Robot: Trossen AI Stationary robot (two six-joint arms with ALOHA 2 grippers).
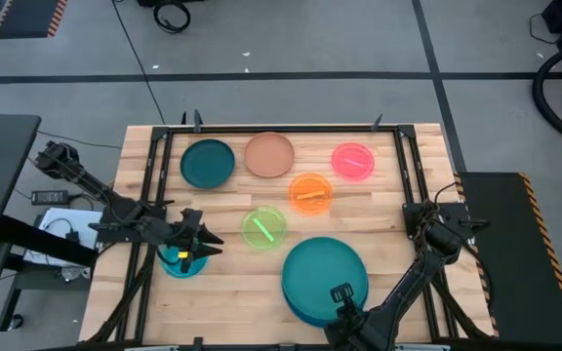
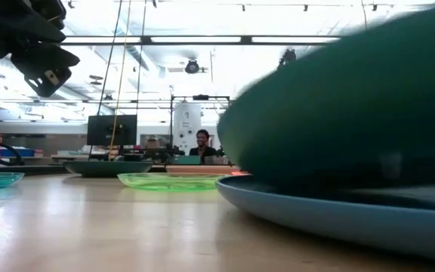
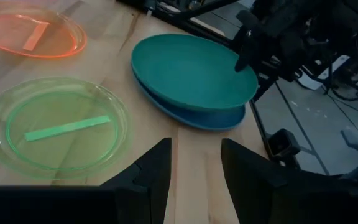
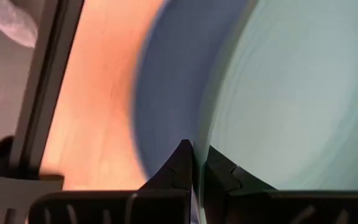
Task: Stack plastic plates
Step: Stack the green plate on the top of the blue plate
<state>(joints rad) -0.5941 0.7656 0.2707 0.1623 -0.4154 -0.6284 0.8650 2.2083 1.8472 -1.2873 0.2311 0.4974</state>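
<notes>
Wooden table (image 1: 232,292): right gripper (image 1: 342,295) pinching near rim of teal plate (image 1: 325,273), tilted over blue plate (image 3: 185,115); left gripper (image 1: 203,244) spread above cyan plate (image 1: 179,261), lime-green plate (image 1: 263,228) just ahead.

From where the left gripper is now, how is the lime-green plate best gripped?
Probably by its raised rim on the near edge facing the left gripper. The lime-green plate lies flat on the table, so only the thin rim offers a pinch, approached low from that side.
</notes>
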